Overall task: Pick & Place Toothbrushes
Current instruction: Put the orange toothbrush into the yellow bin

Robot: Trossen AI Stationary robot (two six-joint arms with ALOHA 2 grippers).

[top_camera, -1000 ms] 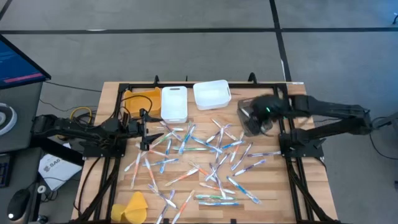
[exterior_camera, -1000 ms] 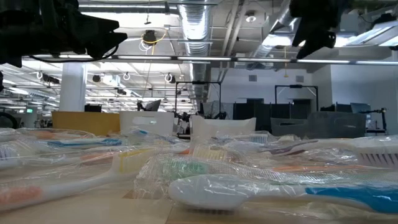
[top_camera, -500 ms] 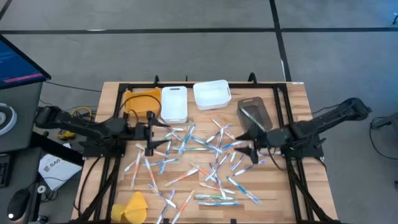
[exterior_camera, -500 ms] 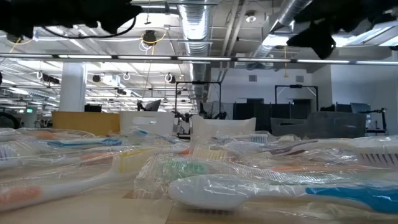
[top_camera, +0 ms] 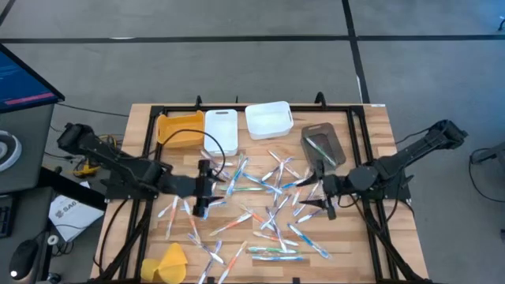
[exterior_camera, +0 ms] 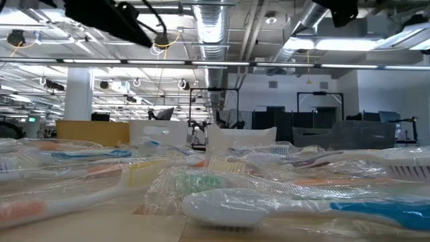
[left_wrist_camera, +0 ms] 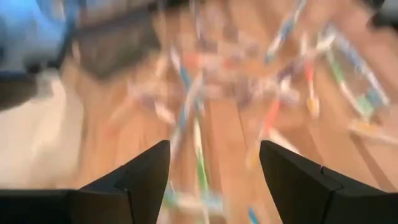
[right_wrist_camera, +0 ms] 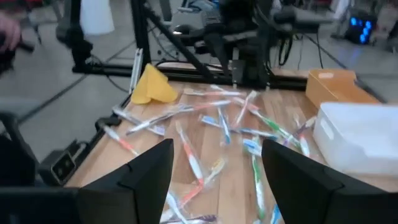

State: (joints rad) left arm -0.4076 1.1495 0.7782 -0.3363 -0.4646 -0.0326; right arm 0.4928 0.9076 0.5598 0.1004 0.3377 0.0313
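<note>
High view, left to right: yellow cloth lump [top_camera: 170, 263] at the table's [top_camera: 379, 126] near left corner. Orange bin [top_camera: 180, 128], white bin [top_camera: 221, 131], second white bin [top_camera: 269, 120] and brown bin [top_camera: 323, 146] in a row along the far side. Only this view shows both grippers and all the bins together.

Toothbrushes [top_camera: 260, 193] lie scattered loose across the middle of the table, most in clear wrappers; one or two lie inside the brown bin.

Left gripper [top_camera: 200, 187] sits over the left edge of the scatter, just near the white bin. Left wrist view, heavily blurred, shows its two fingers [left_wrist_camera: 138, 176] apart with toothbrushes [left_wrist_camera: 199, 155] on the wood past them, nothing between them.

Right gripper [top_camera: 322, 193] hangs over the right side of the scatter, near side of the brown bin. Right wrist view shows its fingers [right_wrist_camera: 146, 171] apart and empty, toothbrushes [right_wrist_camera: 211, 134] spread ahead, the yellow lump [right_wrist_camera: 153, 86] and the left arm beyond.

Low view: wrapped toothbrushes [exterior_camera: 255, 202] close up at table height; arms only as dark shapes along the top edge, grippers not readable there.
</note>
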